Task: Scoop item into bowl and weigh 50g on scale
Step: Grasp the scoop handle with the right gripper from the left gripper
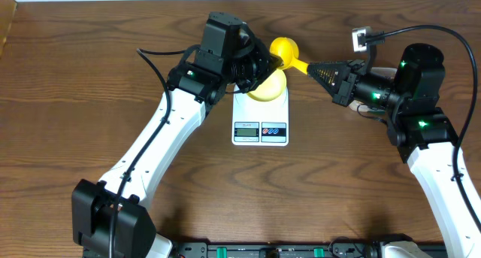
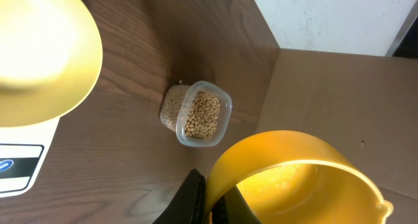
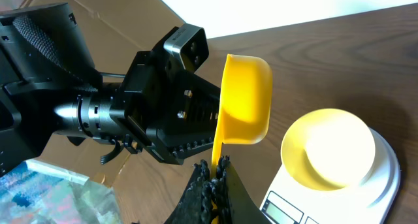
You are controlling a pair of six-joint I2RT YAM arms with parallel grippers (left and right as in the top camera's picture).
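**Overhead.** The scale (image 1: 261,121) lies mid-table with the bowl (image 1: 268,87) on its far end. The scoop (image 1: 284,49) hangs just past the bowl, its cup to the left and its handle running right. The left gripper (image 1: 259,62) is at the cup and the right gripper (image 1: 319,68) at the handle's end. From up here I cannot tell how tightly either one holds.

**Left wrist.** The left gripper's (image 2: 212,201) dark fingers (image 2: 192,198) are pinched together on the scoop's (image 2: 294,178) rim, which passes between them. The camera looks into the cup, but glare hides what is inside. The beans (image 2: 202,116) are in a clear tub (image 2: 224,123) on the table, well apart from the scale (image 2: 19,162) and near a cardboard wall (image 2: 326,106). The bowl (image 2: 39,54) fills the upper left corner, sitting on the scale.

**Right wrist.** The right gripper (image 3: 212,178) is clamped on the thin yellow handle, with its fingers pressed close on either side. The scoop (image 3: 245,100) stands on edge above it, its open side turned toward the left gripper (image 3: 208,123) — those fingers sit against the rim. The bowl (image 3: 330,149) is lower right on the scale (image 3: 385,175), beside the scoop and not touching it. Its inside is washed pale by the light.
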